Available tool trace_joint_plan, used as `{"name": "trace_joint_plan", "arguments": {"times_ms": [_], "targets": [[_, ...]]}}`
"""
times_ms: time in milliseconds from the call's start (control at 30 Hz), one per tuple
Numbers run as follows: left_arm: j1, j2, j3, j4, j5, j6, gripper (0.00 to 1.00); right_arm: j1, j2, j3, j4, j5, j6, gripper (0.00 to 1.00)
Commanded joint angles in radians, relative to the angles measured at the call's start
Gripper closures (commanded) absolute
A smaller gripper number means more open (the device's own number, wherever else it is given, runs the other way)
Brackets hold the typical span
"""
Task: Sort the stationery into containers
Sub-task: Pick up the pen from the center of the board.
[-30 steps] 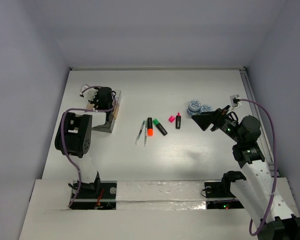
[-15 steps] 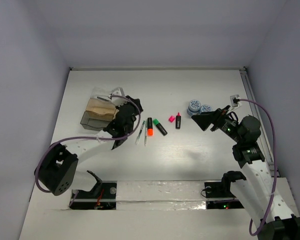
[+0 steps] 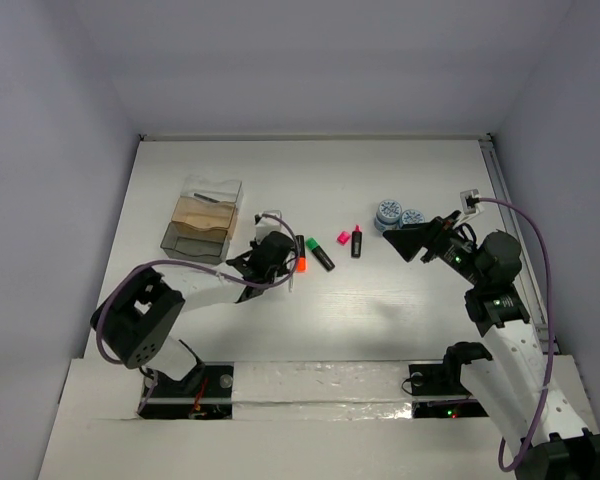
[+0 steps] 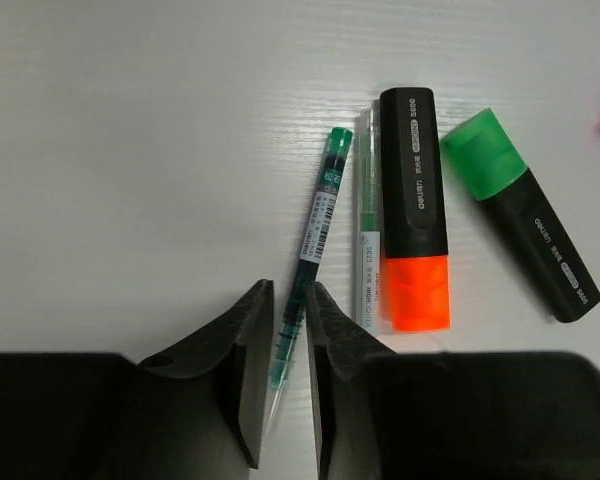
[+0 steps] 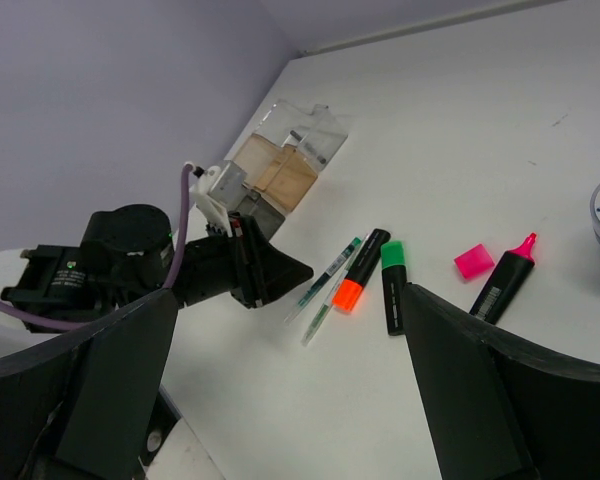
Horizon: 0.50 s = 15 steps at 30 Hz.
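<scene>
My left gripper (image 3: 272, 256) hovers low over the two thin pens, its jaws a narrow gap apart. In the left wrist view the dark green pen (image 4: 320, 215) lies on the table, its tip running between the fingertips (image 4: 255, 330). The clear pen (image 4: 367, 230), the orange-ended marker (image 4: 412, 210) and the green-ended marker (image 4: 525, 215) lie right of it. The pink piece (image 3: 343, 238), the pink-ended marker (image 3: 357, 241) and two blue-white discs (image 3: 388, 211) lie further right. The clear containers (image 3: 202, 218) stand at the left. My right gripper (image 3: 410, 243) is wide open and empty, raised beside the discs.
White walls bound the table at the back and sides. The right wrist view shows the containers (image 5: 280, 165) behind the left gripper (image 5: 295, 272), with the pens and markers in a row to its right.
My left arm has swung from the containers at the left across and down to the pens. The right arm and all the stationery have stayed still.
</scene>
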State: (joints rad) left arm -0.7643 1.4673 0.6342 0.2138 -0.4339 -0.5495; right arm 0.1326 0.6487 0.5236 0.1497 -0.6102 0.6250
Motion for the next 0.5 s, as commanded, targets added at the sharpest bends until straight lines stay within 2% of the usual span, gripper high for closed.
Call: {"name": "trace_joint_plan", "arguments": {"times_ms": [0, 133, 467], "targets": [[0.0, 0.014, 0.065, -0.045, 0.014, 0.065, 0.82, 0.007, -0.004, 0.01, 0.039, 0.0, -0.013, 0.0], [0.0, 0.04, 0.085, -0.042, 0.032, 0.075, 0.76, 0.007, -0.004, 0.013, 0.036, 0.001, -0.015, 0.0], [0.0, 0.143, 0.131, -0.039, 0.034, 0.099, 0.77, 0.007, -0.003, 0.009, 0.039, -0.003, -0.011, 0.0]]}}
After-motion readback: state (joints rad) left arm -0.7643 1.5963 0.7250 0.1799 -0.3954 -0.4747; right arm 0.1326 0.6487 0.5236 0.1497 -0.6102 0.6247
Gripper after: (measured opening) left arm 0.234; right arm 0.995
